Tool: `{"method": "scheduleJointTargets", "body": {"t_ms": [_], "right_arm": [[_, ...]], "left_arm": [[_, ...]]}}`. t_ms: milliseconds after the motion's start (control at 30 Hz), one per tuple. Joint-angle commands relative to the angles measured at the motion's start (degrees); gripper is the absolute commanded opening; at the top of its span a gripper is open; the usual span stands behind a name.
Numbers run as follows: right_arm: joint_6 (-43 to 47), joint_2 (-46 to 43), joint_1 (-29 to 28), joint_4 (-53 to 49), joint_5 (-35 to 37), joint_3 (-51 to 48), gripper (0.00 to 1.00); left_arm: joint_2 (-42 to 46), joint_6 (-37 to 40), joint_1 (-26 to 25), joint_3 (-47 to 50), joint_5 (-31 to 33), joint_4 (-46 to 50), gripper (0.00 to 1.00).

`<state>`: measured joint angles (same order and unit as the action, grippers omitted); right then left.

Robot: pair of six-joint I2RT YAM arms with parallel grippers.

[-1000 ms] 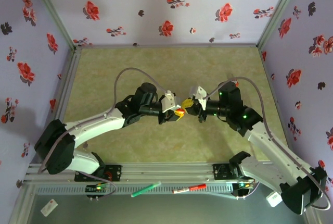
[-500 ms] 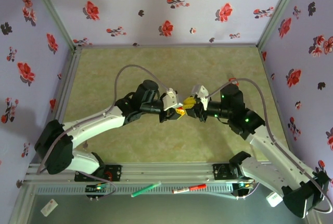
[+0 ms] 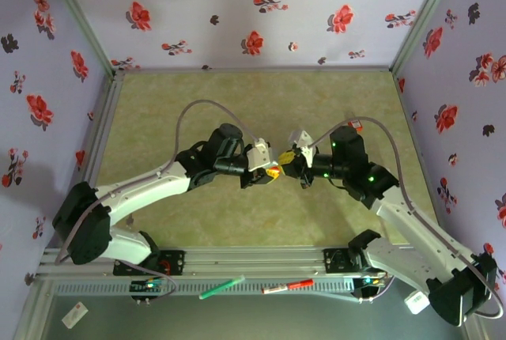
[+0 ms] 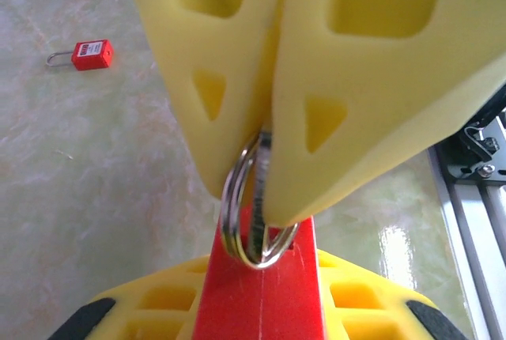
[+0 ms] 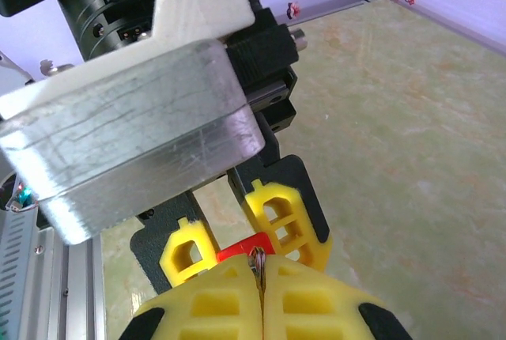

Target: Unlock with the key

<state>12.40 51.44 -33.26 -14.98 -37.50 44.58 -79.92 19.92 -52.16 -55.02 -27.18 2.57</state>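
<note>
In the left wrist view a red padlock [image 4: 261,300] sits clamped between the yellow fingers [image 4: 166,300] of my left gripper [image 4: 265,277]. The right gripper [image 4: 267,202] comes down from above, shut on a metal key [image 4: 266,168]. The key's steel ring [image 4: 237,213] hangs at the padlock's top face. In the right wrist view my right gripper [image 5: 259,267] pinches the key [image 5: 257,260] against the padlock [image 5: 237,247], held by the left gripper [image 5: 236,239]. From the top, the left gripper [image 3: 267,171] and the right gripper [image 3: 288,158] meet above mid-table.
A second red padlock [image 4: 88,54] lies flat on the green mat, also visible beside the right arm [image 3: 356,126]. A green marker [image 3: 221,287] and a red marker [image 3: 287,285] lie on the front rail. Floral walls close three sides.
Both grippers stay together at the padlock. The right wrist has shifted slightly, and the left arm has stayed still.
</note>
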Motion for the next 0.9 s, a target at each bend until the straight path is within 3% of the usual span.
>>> {"method": "scheduleJointTargets", "body": {"t_ms": [0,133,200,233,367,533,633,733,867], "right_arm": [[-6.5,0.6,-1.1,-0.5,-4.3,0.5,0.0],[-18.1,0.3,-1.2,6.1,-3.6,-1.6,0.0],[-21.4,-0.5,-1.3,8.8,-3.6,-3.5,0.0],[-21.4,-1.3,-1.5,9.8,-4.2,-4.9,0.0],[-16.2,-6.6,-2.7,9.9,-6.2,-9.7,0.0],[1.1,-7.6,-2.8,-10.3,-6.9,-3.9,0.0],[8.3,-4.9,-2.8,-18.3,-8.7,-0.4,0.0],[12.5,-0.1,-3.1,-22.8,-12.8,1.9,0.0],[14.7,2.8,-7.0,-24.4,-11.9,1.9,0.0]], "left_arm": [[0.4,1.5,-1.3,-2.9,10.0,-7.3,0.0],[1.7,1.4,-2.3,0.2,17.6,-15.0,0.0],[2.3,-0.1,-2.4,0.5,18.2,-16.7,0.0],[2.8,-1.8,-1.7,0.4,15.9,-17.1,0.0],[2.5,-11.6,3.1,-4.3,-6.5,-13.6,0.0],[0.9,-7.9,5.0,-12.8,-19.2,0.6,0.0],[-0.7,-3.9,5.8,-17.0,-21.0,8.7,0.0],[-1.7,-1.3,5.8,-20.1,-21.0,11.8,0.0],[-1.6,0.3,6.7,-23.5,-21.0,13.6,0.0]]}}
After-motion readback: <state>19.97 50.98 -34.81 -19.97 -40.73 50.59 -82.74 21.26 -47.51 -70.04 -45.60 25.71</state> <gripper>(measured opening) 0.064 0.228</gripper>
